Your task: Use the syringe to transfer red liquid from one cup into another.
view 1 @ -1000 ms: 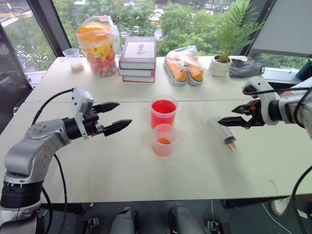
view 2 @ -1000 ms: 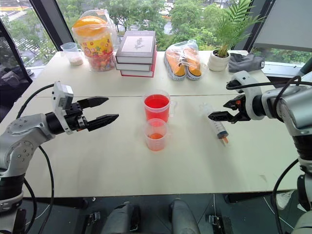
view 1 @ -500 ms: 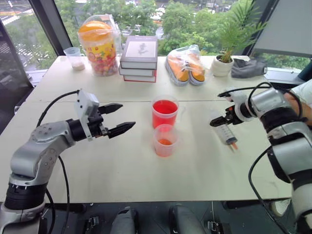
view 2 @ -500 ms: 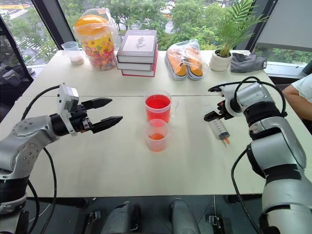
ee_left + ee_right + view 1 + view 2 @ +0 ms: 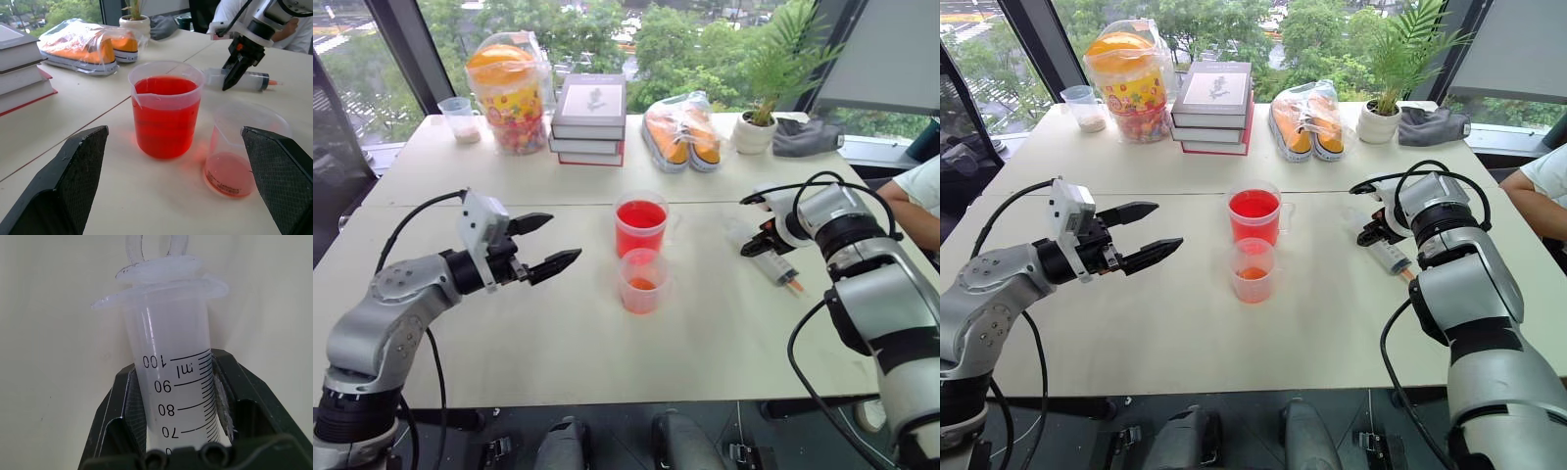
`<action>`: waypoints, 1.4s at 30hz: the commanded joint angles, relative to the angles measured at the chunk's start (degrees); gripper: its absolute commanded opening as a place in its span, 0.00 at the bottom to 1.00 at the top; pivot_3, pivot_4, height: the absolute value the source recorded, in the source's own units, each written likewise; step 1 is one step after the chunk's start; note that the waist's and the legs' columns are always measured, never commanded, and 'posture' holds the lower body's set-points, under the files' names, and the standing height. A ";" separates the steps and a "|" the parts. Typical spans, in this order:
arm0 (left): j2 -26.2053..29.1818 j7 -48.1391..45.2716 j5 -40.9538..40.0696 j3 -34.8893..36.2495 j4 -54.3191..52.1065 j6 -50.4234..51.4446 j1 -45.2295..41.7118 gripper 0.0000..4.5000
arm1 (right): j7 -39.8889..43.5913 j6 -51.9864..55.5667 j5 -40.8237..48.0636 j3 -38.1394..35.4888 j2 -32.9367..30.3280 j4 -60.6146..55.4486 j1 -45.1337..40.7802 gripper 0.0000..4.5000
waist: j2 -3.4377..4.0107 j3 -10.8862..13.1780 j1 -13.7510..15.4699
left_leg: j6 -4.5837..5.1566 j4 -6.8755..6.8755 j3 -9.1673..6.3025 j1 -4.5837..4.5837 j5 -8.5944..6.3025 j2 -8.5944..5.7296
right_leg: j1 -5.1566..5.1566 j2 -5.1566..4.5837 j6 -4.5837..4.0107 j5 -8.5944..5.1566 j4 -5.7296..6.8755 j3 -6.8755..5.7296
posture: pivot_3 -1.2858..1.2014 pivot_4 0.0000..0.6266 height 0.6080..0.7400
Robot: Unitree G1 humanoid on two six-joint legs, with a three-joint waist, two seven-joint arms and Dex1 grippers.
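Risk sits mostly in the grip you have now. Your right gripper [image 5: 178, 396] has its jaws closed on the syringe [image 5: 773, 262], near the plunger end of the barrel, while the syringe lies flat on the worktop [image 5: 705, 362] at about 3 o'clock from the two cups. Because you hold it far from the middle, the long tip end may swing down when you lift, and the smooth barrel can turn or slip between the jaws.

The taller cup [image 5: 641, 224] with the red liquid [image 5: 642, 214] stands just behind the shorter cup [image 5: 643, 281], almost touching it. If the hanging tip comes in low, it may knock one of them and spill.

Your left gripper [image 5: 548, 245] has its jaws wide open and empty, at about 9 o'clock from the cups, so nothing steadies them.
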 commanded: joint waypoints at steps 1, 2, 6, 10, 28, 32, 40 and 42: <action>0.61 0.00 -1.26 1.64 -1.90 -0.04 -0.28 1.00 | -2.63 -1.07 -0.08 -3.95 -1.22 -0.97 -2.77 0.34 | 0.00 0.00 0.02 | 0.00 0.00 0.00 0.00 0.00 0.00 | 0.00 0.00 0.00 0.00 0.00 0.00 | 0.52 0.24 1.00; 0.82 -0.23 -1.38 1.88 -1.74 -0.04 -0.33 1.00 | -3.21 -1.32 0.31 -5.20 -1.66 -2.21 -3.10 0.34 | 0.00 0.00 0.02 | 0.00 0.00 0.00 -0.01 0.00 0.00 | -0.01 0.00 0.00 0.00 0.00 0.00 | 0.52 0.24 1.00; 1.63 -1.70 -0.84 2.09 0.00 -0.80 -1.24 1.00 | -1.88 -3.88 5.68 -13.47 -3.86 -16.77 -1.20 0.34 | 0.11 0.07 0.02 | 0.00 -0.01 0.00 -0.06 0.00 0.00 | -0.07 0.00 0.00 0.00 0.00 0.00 | 0.52 0.24 1.00; 2.36 -3.21 -0.75 1.62 2.46 -0.84 -4.14 1.00 | -5.14 1.03 13.51 -24.15 -2.85 -36.99 3.98 0.34 | 0.12 0.07 0.20 | 0.00 -0.09 -0.08 -0.05 0.00 0.02 | -0.09 0.05 0.00 0.00 0.02 -0.06 | 0.52 0.24 1.00; 1.41 -11.77 3.24 -6.11 14.46 -2.97 -19.33 1.00 | -17.62 -16.46 33.13 -34.64 25.13 -62.97 21.92 0.34 | 0.10 0.05 0.18 | -0.02 -0.05 -0.08 -0.07 0.01 0.02 | -0.03 0.02 0.02 0.01 0.03 -0.10 | 0.52 0.24 1.00; -0.37 -11.90 3.98 -7.99 15.24 -3.21 -22.08 1.00 | -17.41 -22.91 31.20 -32.40 26.59 -58.68 24.69 0.34 | 0.10 0.05 0.27 | -0.02 -0.04 -0.09 -0.05 0.01 0.02 | 0.01 0.02 0.02 0.01 0.03 -0.11 | 0.52 0.24 1.00; -6.69 -10.14 8.17 -11.36 23.26 -5.80 -31.85 1.00 | -17.64 -29.22 28.68 -29.14 26.88 -54.63 27.22 0.34 | 0.10 0.05 0.18 | -0.03 -0.03 -0.11 -0.06 0.02 0.01 | 0.00 0.04 0.02 0.01 0.04 -0.11 | 0.52 0.24 1.00; -8.51 -9.79 9.48 -11.72 26.22 -7.08 -34.44 1.00 | -17.91 -29.48 28.58 -28.80 26.79 -54.49 27.51 0.34 | 0.10 0.05 0.14 | -0.03 -0.03 -0.10 -0.05 0.02 0.01 | 0.00 0.04 0.02 0.01 0.04 -0.10 | 0.52 0.24 1.00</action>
